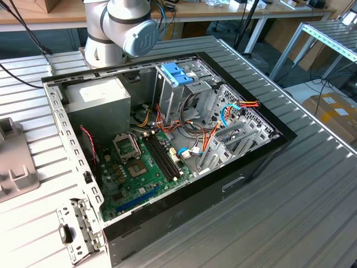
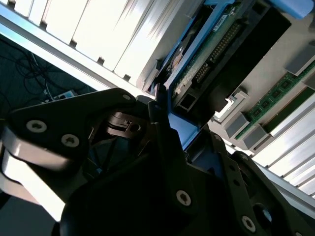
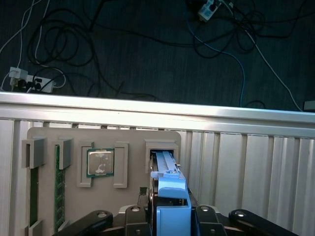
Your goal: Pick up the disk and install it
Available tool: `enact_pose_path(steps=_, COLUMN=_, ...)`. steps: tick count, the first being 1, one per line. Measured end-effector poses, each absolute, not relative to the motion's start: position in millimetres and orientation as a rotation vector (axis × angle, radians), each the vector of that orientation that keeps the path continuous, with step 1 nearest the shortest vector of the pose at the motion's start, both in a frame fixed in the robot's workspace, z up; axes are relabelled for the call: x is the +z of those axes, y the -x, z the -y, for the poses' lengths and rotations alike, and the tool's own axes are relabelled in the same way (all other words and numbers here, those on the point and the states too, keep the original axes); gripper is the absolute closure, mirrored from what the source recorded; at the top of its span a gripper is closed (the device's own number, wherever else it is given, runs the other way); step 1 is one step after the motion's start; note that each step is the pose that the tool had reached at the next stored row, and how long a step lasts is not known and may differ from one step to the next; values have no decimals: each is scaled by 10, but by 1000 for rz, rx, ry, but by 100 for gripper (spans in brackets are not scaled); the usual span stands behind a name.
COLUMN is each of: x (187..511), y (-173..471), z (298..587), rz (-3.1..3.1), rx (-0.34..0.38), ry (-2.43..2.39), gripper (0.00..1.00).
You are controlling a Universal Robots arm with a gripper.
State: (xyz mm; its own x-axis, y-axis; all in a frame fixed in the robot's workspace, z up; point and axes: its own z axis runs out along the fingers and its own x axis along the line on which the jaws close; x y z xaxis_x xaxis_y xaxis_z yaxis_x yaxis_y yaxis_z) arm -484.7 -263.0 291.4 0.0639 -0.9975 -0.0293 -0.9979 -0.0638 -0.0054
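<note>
Tabletop (image 1: pixel 312 184): ribbed metal; it carries everything we work on.
Computer case (image 1: pixel 184 209): it lies on its side with the cover off, which we judge leaves the drive cage (image 1: pixel 223 106) reachable from above.
Arm (image 1: pixel 122 28): in the exterior view its base stands just beyond the case.
Tray (image 3: pixel 133 140): a grey parts holder near the tabletop's edge. We take its walled pockets to keep each part in a known place; memory sticks (image 3: pixel 58 182) and a processor chip (image 3: pixel 100 162) lie in theirs.
Hand (image 3: pixel 172 216): we read it as clenched on the disk. In both wrist views its jaws press against the blue side rails at the tab end, and we see no gap.
Disk (image 3: pixel 165 164): it stands on edge in its own tray pocket, blue end tab toward the hand, circuit-board face showing in the second wrist view (image 2: pixel 216 44). We judge that standing on edge offers the jaws two flat sides. It is not yet in the case.
</note>
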Motion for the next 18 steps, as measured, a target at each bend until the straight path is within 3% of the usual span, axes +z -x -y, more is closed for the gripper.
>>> enact_pose_path(steps=18, x=2985, y=4847, z=2630, rz=-2133, rx=28, ry=2274, gripper=63)
